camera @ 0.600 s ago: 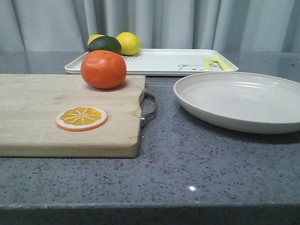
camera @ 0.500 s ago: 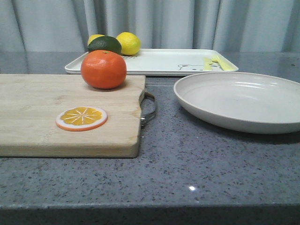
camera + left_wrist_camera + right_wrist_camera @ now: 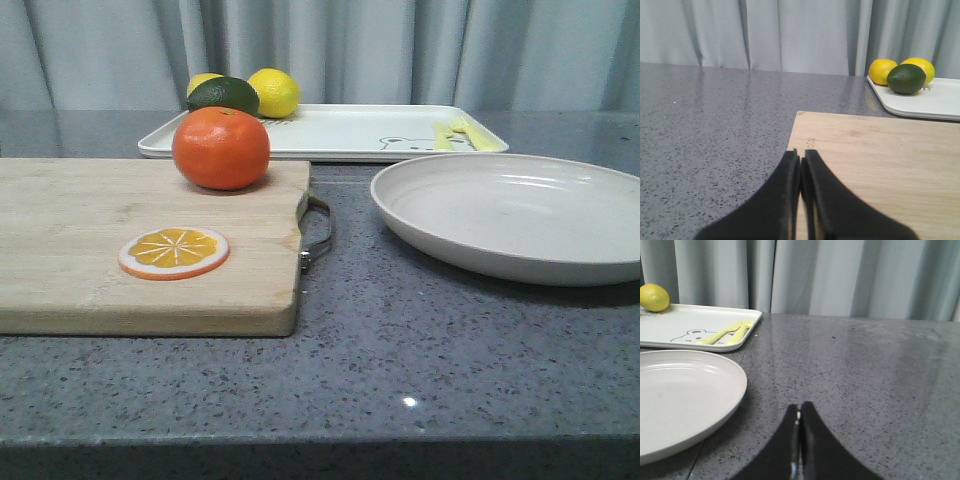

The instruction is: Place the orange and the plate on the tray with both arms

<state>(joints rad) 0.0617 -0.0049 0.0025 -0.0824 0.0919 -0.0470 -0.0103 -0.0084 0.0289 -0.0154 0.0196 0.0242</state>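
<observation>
Front view: a speckled grey stone counter [image 3: 420, 340] runs back to pale grey curtains [image 3: 400, 50], and neither arm appears here. A wooden cutting board [image 3: 90, 240] with a metal handle [image 3: 318, 232] lies on the counter. At the far edge sits the tray [image 3: 340, 132], white with a bear drawing and yellow cutlery [image 3: 455, 133] at one end; at its other end are two lemons [image 3: 274, 92] and a dark green lime [image 3: 223, 95]. The plate [image 3: 510, 215] rests empty on the counter, just in front of the tray. The orange [image 3: 221, 148] stands on the board's far part, and an orange slice disc [image 3: 174, 252] lies flat nearer the camera.

In the left wrist view the left gripper [image 3: 800, 165] has its black fingers pressed together with nothing between them, hanging over the board's corner; the orange is out of this view, and the tray corner with the citrus lies well ahead of the fingers and to one side. In the right wrist view the right gripper [image 3: 799, 412] is likewise closed and empty, above bare counter, with the plate's rim just beside the fingertips and the tray farther ahead.
</observation>
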